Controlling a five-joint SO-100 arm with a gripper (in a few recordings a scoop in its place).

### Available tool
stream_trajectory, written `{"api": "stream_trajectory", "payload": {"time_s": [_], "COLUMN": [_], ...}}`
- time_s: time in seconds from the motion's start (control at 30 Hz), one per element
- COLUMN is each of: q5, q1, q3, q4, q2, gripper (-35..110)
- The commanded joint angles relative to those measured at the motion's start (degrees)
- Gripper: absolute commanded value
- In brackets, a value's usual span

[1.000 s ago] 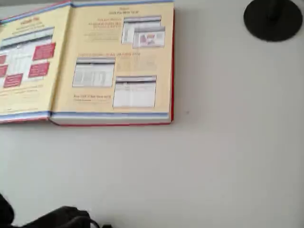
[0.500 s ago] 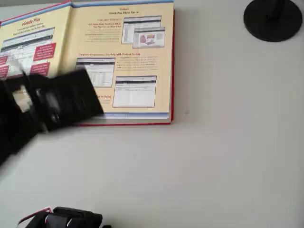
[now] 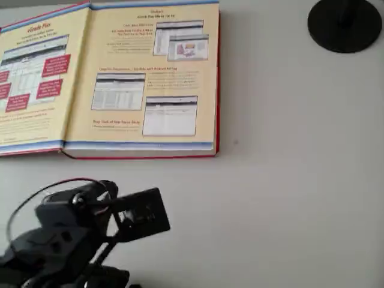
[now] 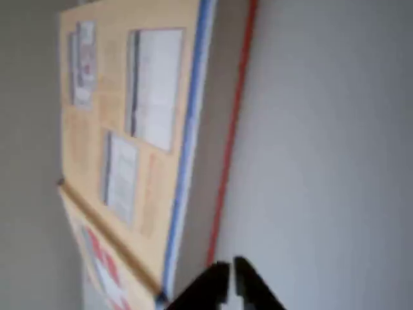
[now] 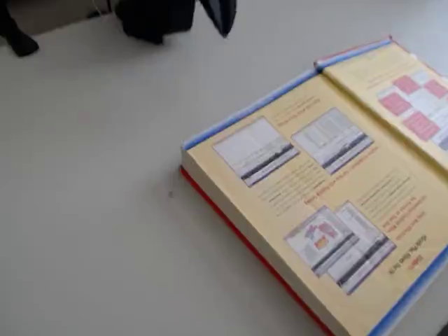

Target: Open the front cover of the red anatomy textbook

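While the book lies open: the red anatomy textbook (image 3: 141, 81) sits flat at the far left corner of the desk (image 3: 282, 180) in the overhead view, its yellow printed endpaper facing up
Front cover: the front cover (image 3: 33, 78) is folded fully over to the left of the spine crease in the overhead view, lying flat with its yellow inner side and red boxes upward; its left part runs out of the picture
Cover in the fixed view: the front cover (image 5: 413, 98) shows at the right edge, beyond the crease, with pink-red boxes on it
Book block: the fixed view shows the thick pale page edge and the red back board under it along the near left side of the red anatomy textbook (image 5: 315, 210); a blue band borders the endpaper
Wrist view: the red anatomy textbook (image 4: 142, 129) appears turned on its side, and the front cover (image 4: 97, 271) shows at the lower left with red marks
Gripper: the gripper (image 4: 231, 284) shows two dark fingertips pressed almost together with only a thin slit between them, holding nothing, above bare desk just off the book's red edge
Arm: the black arm (image 3: 84, 234) hangs over the near left corner of the desk in the overhead view, apart from the book, with a red wire looped on it
Other: a black round base (image 3: 345, 24) stands at the far right corner of the desk in the overhead view
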Motion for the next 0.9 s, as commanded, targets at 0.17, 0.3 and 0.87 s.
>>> {"api": "stream_trajectory", "payload": {"time_s": [0.17, 0.3, 0.87], "q5": [0.35, 0.62, 0.62], "q1": [0.88, 1.49, 1.32], "q3": [12.74, 12.74, 12.74], "q4": [-2.81, -2.81, -2.81], "q2": [1.58, 1.58, 1.49], "gripper": [0, 0, 0]}}
